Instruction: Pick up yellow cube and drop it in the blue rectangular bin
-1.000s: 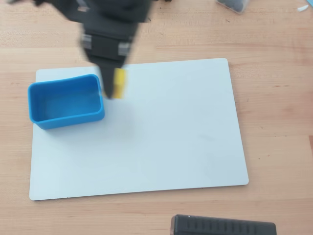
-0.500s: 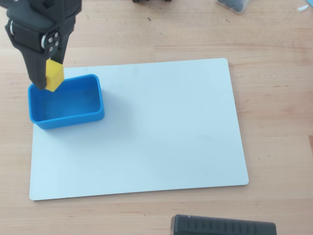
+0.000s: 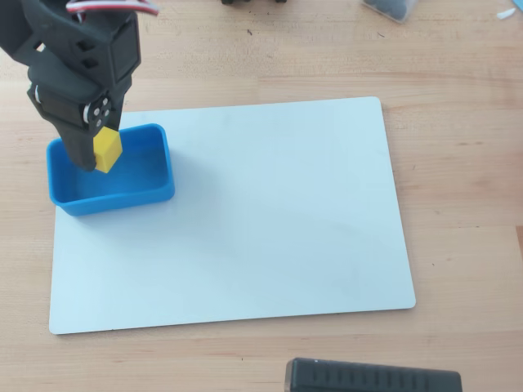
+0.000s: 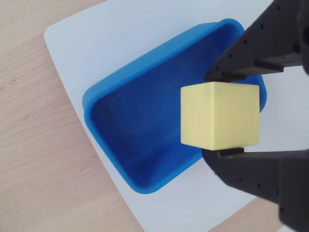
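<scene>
My gripper (image 3: 101,155) is shut on the yellow cube (image 3: 107,152) and holds it above the blue rectangular bin (image 3: 139,194), over the bin's left half in the overhead view. In the wrist view the yellow cube (image 4: 219,115) sits clamped between the two black fingers (image 4: 251,166), hanging over the right part of the blue bin (image 4: 140,130), whose floor is bare. The bin stands on the upper left corner of a white board (image 3: 270,220).
The white board lies on a wooden table (image 3: 458,163). A black object (image 3: 372,377) sits at the bottom edge of the overhead view, and dark items (image 3: 392,8) lie at the top edge.
</scene>
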